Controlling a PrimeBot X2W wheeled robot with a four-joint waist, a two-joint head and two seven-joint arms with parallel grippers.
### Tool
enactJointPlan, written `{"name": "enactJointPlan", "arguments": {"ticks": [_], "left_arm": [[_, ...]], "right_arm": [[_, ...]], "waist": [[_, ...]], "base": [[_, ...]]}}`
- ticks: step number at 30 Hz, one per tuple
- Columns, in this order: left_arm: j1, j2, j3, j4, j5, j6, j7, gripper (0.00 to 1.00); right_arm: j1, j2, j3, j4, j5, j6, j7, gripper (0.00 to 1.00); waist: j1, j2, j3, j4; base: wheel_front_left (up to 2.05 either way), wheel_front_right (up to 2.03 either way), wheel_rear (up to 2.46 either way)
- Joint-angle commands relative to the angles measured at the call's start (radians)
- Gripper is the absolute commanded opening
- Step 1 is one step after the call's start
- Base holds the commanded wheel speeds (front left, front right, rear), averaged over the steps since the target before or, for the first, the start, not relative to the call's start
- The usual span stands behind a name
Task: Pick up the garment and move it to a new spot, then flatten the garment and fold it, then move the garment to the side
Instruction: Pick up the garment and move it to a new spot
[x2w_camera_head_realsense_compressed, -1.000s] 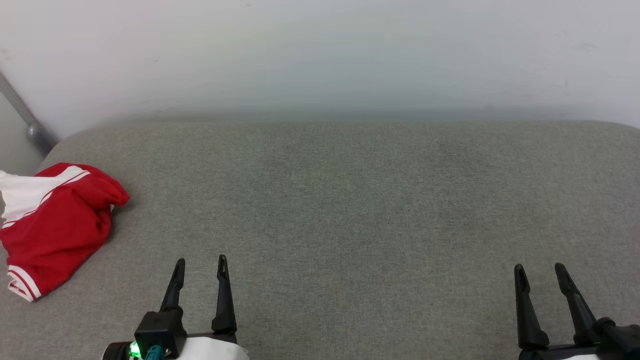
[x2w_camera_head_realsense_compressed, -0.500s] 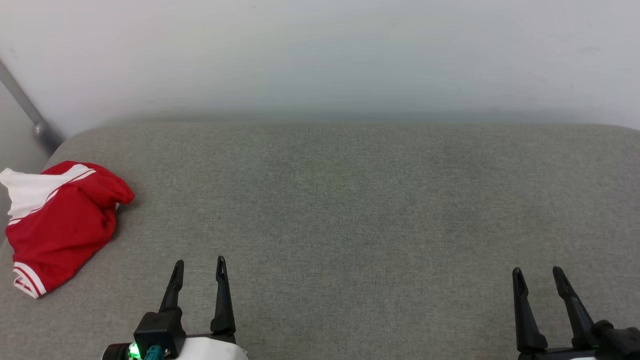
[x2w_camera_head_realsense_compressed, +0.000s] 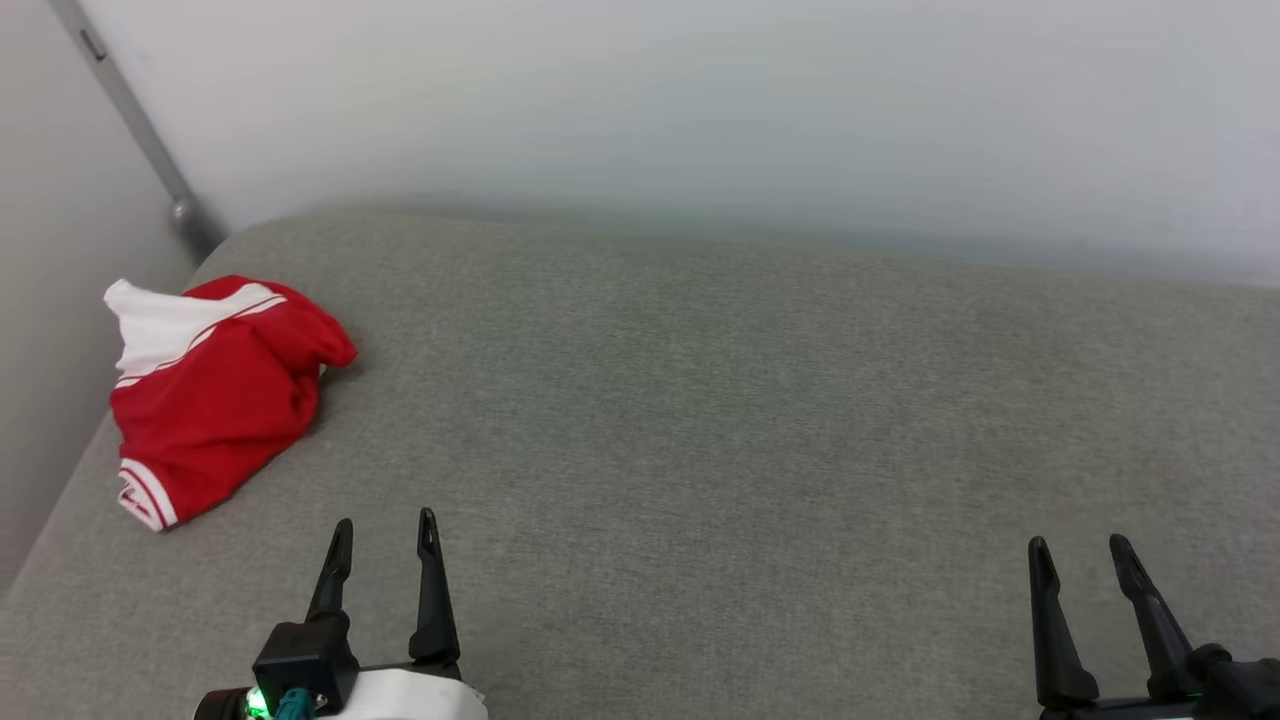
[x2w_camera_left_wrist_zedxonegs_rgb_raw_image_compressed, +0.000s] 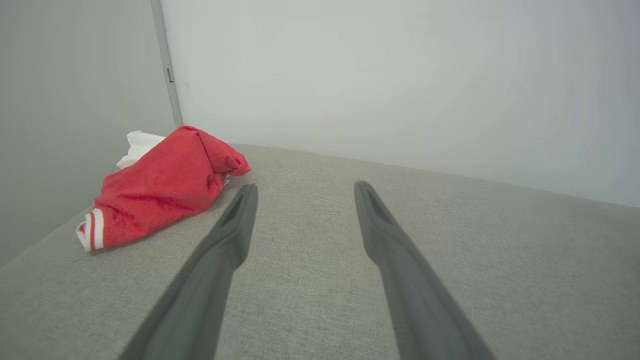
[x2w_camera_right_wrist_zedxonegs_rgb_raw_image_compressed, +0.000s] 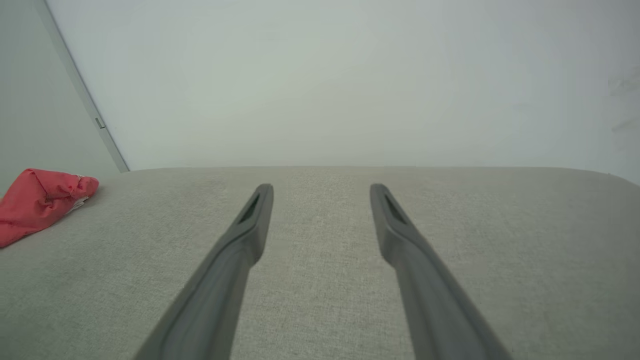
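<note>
The garment (x2w_camera_head_realsense_compressed: 215, 390) is a crumpled red jersey with a white sleeve and striped trim, lying bunched near the left edge of the grey cushion (x2w_camera_head_realsense_compressed: 720, 420). The left wrist view has the garment (x2w_camera_left_wrist_zedxonegs_rgb_raw_image_compressed: 165, 187) ahead and to the left, and the right wrist view catches the garment (x2w_camera_right_wrist_zedxonegs_rgb_raw_image_compressed: 37, 200) at its far left edge. My left gripper (x2w_camera_head_realsense_compressed: 384, 530) hovers open at the lower left, nearer me and to the right of the cloth, with nothing between its fingers. My right gripper (x2w_camera_head_realsense_compressed: 1080, 550) is open and empty at the lower right, far from the cloth.
A pale wall (x2w_camera_head_realsense_compressed: 700, 110) runs behind the cushion. A grey metal bar (x2w_camera_head_realsense_compressed: 140, 130) slants down the corner at the upper left. The cushion's left edge (x2w_camera_head_realsense_compressed: 60, 500) drops away just beside the garment.
The head camera has turned left, so the garment sits further right in the picture. Both grippers hold the same open pose; the cloth itself has not moved.
</note>
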Motion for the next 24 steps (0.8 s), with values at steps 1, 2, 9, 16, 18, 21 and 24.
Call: {"name": "enactJointPlan", "arguments": {"ticks": [1,2,9,16,18,21,24], "left_arm": [[-0.013,0.001,0.006,-0.003,-0.01,0.005,-0.003,1.0],[-0.013,0.001,0.006,-0.003,-0.005,0.005,-0.003,1.0],[-0.014,0.0,0.022,-0.004,-0.003,0.013,-0.003,1.0],[-0.002,0.0,0.035,-0.004,-0.007,0.022,-0.003,1.0],[0.002,0.0,0.038,-0.004,-0.011,0.024,-0.003,1.0],[0.005,0.0,0.041,-0.009,-0.017,0.03,-0.003,1.0],[0.007,0.0,0.045,-0.011,-0.016,0.033,-0.003,1.0]], "right_arm": [[0.008,0.003,0.001,-0.005,0.0,0.0,-0.002,1.0],[0.006,0.003,0.0,-0.006,0.0,0.0,-0.002,1.0],[0.003,0.003,0.005,-0.008,-0.005,0.0,-0.002,1.0],[0.008,0.003,0.009,-0.011,-0.013,0.0,-0.002,1.0],[0.008,0.003,0.008,-0.011,-0.012,0.0,-0.002,1.0],[0.007,0.003,0.011,-0.012,-0.014,0.0,-0.002,1.0],[0.008,0.003,0.012,-0.011,-0.015,0.0,-0.002,1.0]], "waist": [[0.0,0.0,0.008,0.046],[0.0,0.0,0.01,0.062],[0.0,0.0,0.011,0.177],[0.0,0.0,0.01,0.281],[0.0,0.0,0.01,0.305],[0.0,0.0,0.008,0.333],[0.0,0.0,0.008,0.346]], "base": [[0.0,0.0,0.0],[0.0,0.0,0.0],[0.0,0.0,0.0],[0.0,0.0,0.0],[0.0,0.0,0.0],[0.0,0.0,0.0],[0.0,0.0,0.0]]}}
